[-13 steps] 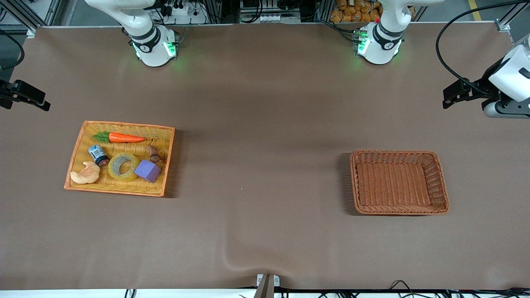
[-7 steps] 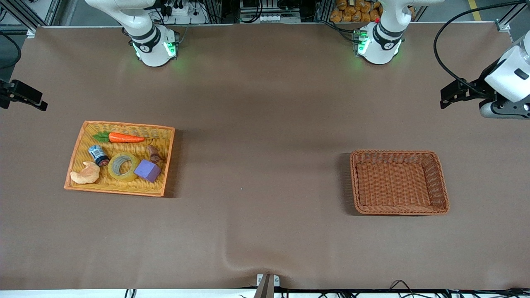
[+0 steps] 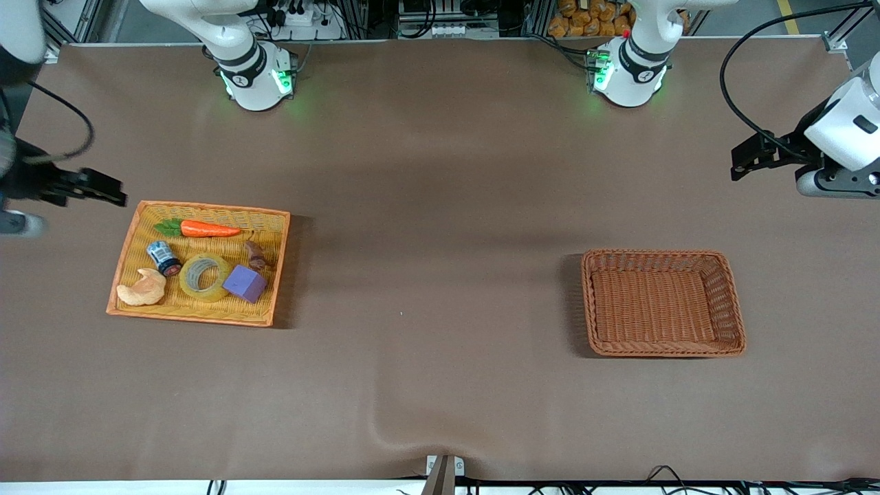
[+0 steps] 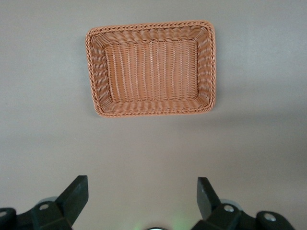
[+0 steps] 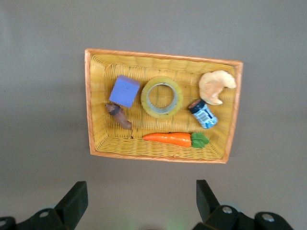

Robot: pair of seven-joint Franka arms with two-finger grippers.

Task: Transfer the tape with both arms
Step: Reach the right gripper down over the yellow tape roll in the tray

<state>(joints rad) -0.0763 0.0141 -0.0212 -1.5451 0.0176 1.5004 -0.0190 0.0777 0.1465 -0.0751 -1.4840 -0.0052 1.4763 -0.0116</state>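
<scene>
Even overhead light, soft shadows beside both baskets; right tool [image 3: 103, 195] motion-blurred.

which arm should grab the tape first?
Right. The right gripper, open, hangs just off the yellow tray holding the tape. The left gripper, open, waits at the other end, above the table near the empty brown basket.
</scene>
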